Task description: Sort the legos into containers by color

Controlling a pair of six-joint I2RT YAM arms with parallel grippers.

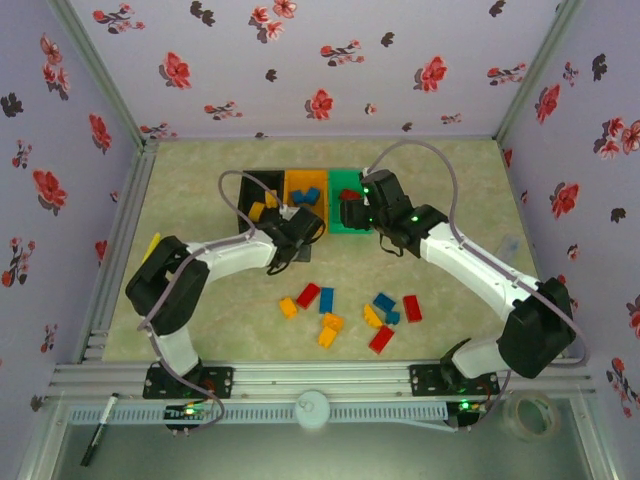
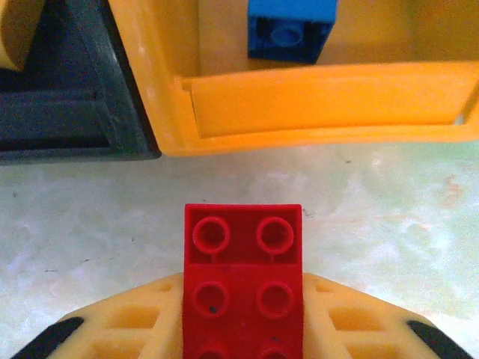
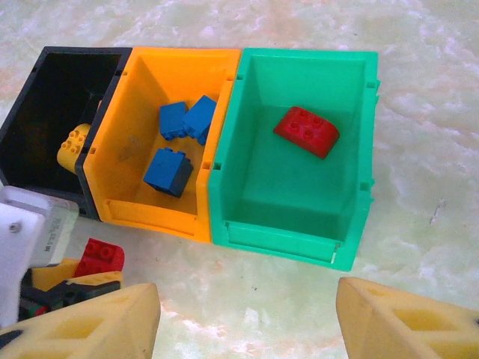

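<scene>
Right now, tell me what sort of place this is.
Likely a robot-lab test booth: flower-patterned walls enclose a small table; the left arm and right arm are bolted to a metal rail; toy bricks lie beside sorting bins.

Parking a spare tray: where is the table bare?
Bare: right of the green bin toward the wall, and left of the black bin. Crowded: loose legos in the near middle; left gripper and right gripper before the bins.
</scene>
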